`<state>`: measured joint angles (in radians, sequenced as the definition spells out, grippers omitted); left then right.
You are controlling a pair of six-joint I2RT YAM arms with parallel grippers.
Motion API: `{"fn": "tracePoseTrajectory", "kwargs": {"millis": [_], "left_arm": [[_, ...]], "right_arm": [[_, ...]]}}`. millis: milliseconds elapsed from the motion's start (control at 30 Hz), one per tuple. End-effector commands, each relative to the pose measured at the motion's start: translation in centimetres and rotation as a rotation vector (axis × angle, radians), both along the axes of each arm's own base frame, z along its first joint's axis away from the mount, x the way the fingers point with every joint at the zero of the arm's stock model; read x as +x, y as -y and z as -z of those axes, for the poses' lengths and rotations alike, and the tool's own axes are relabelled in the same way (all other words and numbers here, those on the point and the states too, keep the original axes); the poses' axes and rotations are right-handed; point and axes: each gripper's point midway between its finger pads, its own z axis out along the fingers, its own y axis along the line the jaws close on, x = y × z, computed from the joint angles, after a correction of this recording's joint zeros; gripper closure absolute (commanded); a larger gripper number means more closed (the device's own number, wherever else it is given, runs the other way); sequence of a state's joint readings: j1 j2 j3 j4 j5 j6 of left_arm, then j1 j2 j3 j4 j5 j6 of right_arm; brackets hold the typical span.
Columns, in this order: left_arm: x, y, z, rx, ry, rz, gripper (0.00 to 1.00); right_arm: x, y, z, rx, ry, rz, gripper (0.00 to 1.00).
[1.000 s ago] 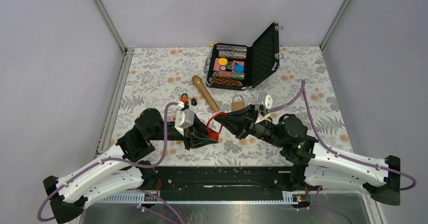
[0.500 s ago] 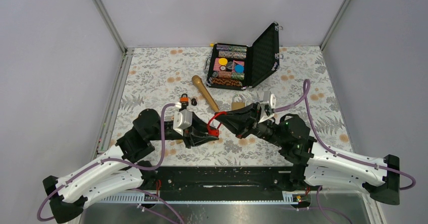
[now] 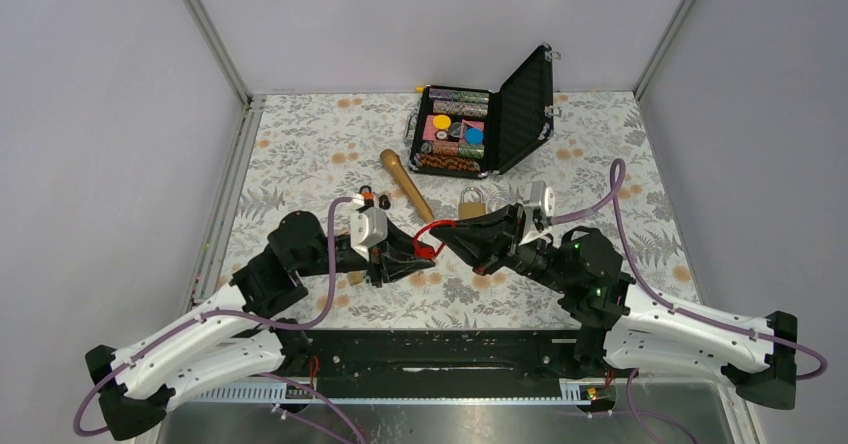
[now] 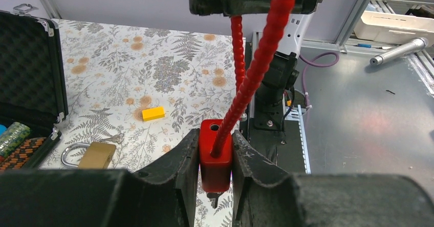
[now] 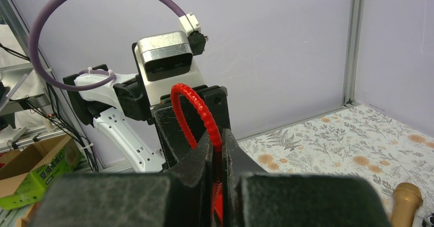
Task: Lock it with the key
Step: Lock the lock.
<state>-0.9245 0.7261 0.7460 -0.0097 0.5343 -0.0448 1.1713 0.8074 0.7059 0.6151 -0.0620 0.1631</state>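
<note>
A red cable lock hangs between my two grippers above the table. My left gripper [image 3: 420, 256] is shut on its red block body [image 4: 215, 150], which shows an empty hole on top and a dark key [image 4: 215, 200] sticking out below. One end of the ribbed red cable [image 4: 256, 68] runs out of the body. My right gripper [image 3: 448, 234] is shut on that cable [image 5: 197, 109], which loops between the fingers. The loop also shows in the top view [image 3: 432, 228].
A brass padlock [image 3: 472, 207] with keys lies just behind the grippers, also in the left wrist view [image 4: 96, 154]. A gold microphone [image 3: 406, 184], a small orange and black lock [image 3: 372, 201] and an open black case [image 3: 480, 129] lie farther back. A yellow block [image 4: 153, 113] is on the cloth.
The left gripper has moved a little farther from the bases, carrying the red lock with it. The cable loop has shifted up and back. Both grips have held.
</note>
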Motion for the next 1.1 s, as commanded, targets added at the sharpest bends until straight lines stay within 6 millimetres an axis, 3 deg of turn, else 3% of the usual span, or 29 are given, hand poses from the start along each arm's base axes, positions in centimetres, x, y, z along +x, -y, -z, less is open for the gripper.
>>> {"fn": "tracePoseTrajectory", "kwargs": {"millis": [0, 267, 600, 1067], "left_arm": [[0.3, 0.2, -1.3, -0.014, 0.023, -0.005, 1.00], [-0.3, -0.1, -1.3, -0.010, 0.035, 0.019, 1.00], [-0.4, -0.7, -3.0, -0.077, 0.059, -0.005, 1.00], [-0.7, -0.7, -3.3, -0.090, 0.059, 0.011, 1.00]], "right_arm": [[-0.7, 1.0, -4.7, 0.127, 0.052, -0.009, 1.00], [0.1, 0.4, -4.1, 0.093, 0.055, 0.022, 1.00], [0.0, -0.1, -2.4, 0.027, 0.039, 0.012, 1.00], [1.3, -2.1, -0.1, -0.073, 0.019, 0.036, 1.00]]}}
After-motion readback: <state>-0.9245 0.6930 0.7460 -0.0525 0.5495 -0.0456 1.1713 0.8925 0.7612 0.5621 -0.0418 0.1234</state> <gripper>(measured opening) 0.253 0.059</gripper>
